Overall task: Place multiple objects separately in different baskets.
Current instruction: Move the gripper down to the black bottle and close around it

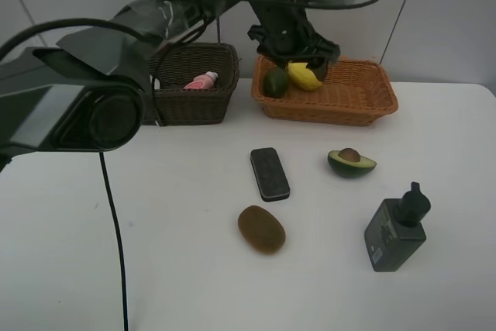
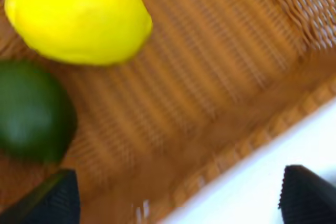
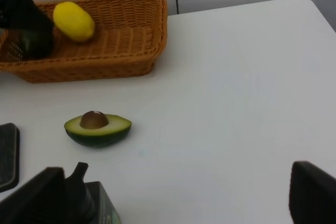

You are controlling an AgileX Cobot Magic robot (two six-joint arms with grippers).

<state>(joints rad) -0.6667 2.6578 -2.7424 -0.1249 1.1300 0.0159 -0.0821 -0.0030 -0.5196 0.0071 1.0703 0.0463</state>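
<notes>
Pump bottle, dark grey, upright on the table at the near right; not yet sorted. Kiwi, brown, near centre, loose on the table. Black block, flat, just beyond the kiwi. Avocado half, stone up, between the pump bottle and the tan basket. Tan basket, at the back: holds lemon and green fruit, side by side at its left end. Dark basket, just left of the tan one: holds pink bottle; other contents hidden by its wall and the arm. Left gripper: above the tan basket's left end, fingers wide apart, nothing between them, lemon lying free below. Right gripper: fingers apart, empty, high over the table near the pump bottle. Progress, as judged: three items visibly binned, fruit in tan, bottle in dark; four left on the table, roughly halfway. Writing: pale label on the pump bottle's side, too small to read; nothing else legible.
</notes>
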